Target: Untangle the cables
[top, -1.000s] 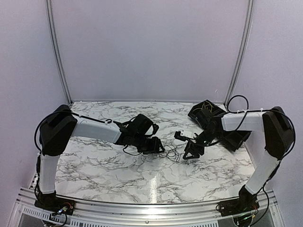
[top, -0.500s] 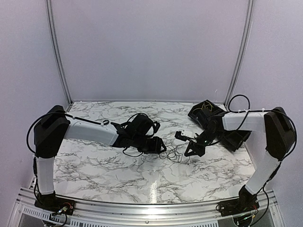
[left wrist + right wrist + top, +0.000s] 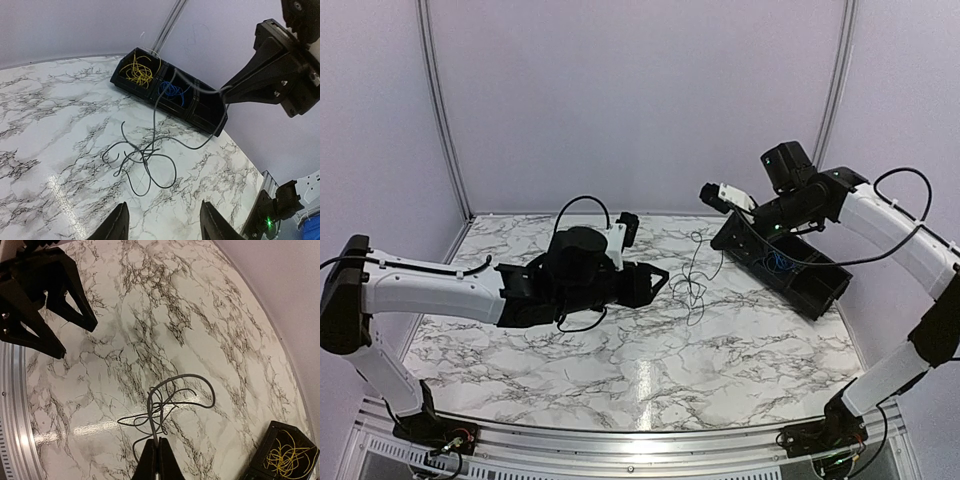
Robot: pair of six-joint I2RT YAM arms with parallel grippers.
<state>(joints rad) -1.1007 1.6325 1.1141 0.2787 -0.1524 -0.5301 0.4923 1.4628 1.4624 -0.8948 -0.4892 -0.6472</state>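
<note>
Top external view: a white marble-patterned tabletop [image 3: 570,370] carries a long black plastic bin with compartments [image 3: 805,292] at about 2 o'clock.
Right gripper [image 3: 705,191]: held high over the table toward 1 o'clock, just beside the bin's far end. Its two fingers are clamped tight together on a thin black cable [image 3: 690,283].
Thin black cable: it drops from that pinch in two strands, then spreads into loose, crossing loops near the table's centre. Whether the lowest loops touch the marble cannot be told.
Left gripper [image 3: 658,283]: high over the table at 9 o'clock of the loops and near them. Its fingers stand partway apart with nothing between them, and they are clear of the cable.
Yellow cables [image 3: 137,72]: a loose tangle inside the bin's end compartment, the one farthest from the right arm's base.
Blue cables [image 3: 172,90]: a small coil in the next compartment, just beside the yellow one.
Right wrist view: a black strand comes straight out from between the closed fingertips, with the loops hanging beyond.
</note>
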